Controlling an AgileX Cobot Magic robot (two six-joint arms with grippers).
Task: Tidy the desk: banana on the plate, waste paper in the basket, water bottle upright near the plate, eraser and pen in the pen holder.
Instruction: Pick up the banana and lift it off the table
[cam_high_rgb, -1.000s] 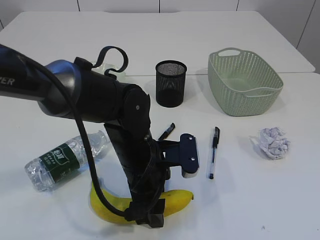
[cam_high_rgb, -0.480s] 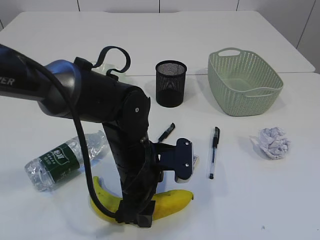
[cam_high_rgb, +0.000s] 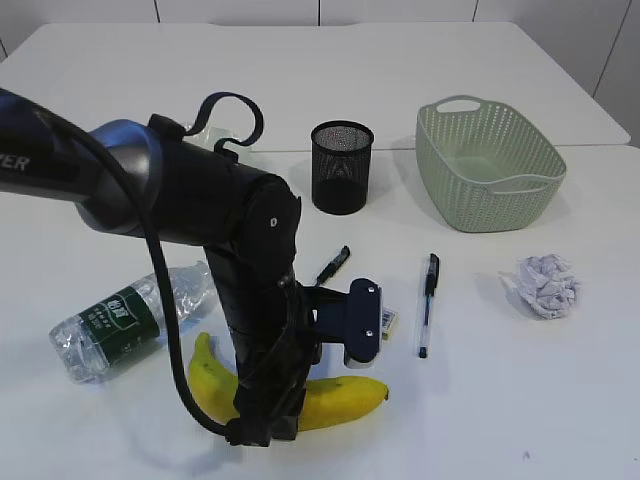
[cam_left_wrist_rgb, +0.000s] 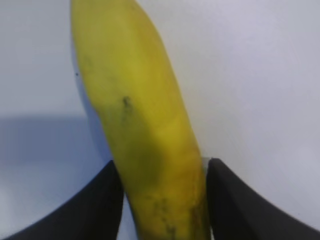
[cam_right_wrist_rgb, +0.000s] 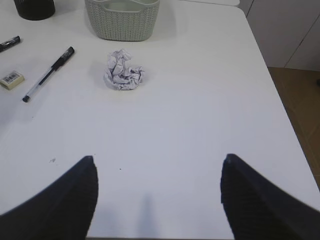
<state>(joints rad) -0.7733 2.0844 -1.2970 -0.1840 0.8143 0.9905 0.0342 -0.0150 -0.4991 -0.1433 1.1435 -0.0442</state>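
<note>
While the left tool (cam_left_wrist_rgb: 160, 200) closes in around the banana (cam_high_rgb: 345, 397), nothing on the desk (cam_high_rgb: 500, 420) is tidied yet.

In the left wrist view, its two dark jaws flank the banana, apparently touching it, though I cannot tell whether the grip is firm; the fruit lies on the desk. The right tool (cam_right_wrist_rgb: 157, 192) hangs wide and empty. The water bottle (cam_high_rgb: 130, 320) lies on its side, the waste paper (cam_high_rgb: 545, 285) sits outside the basket (cam_high_rgb: 490, 165), and pen (cam_high_rgb: 426, 302) and eraser (cam_high_rgb: 386, 321) lie short of the pen holder (cam_high_rgb: 341, 166). The plate is mostly hidden behind the arm.
</note>
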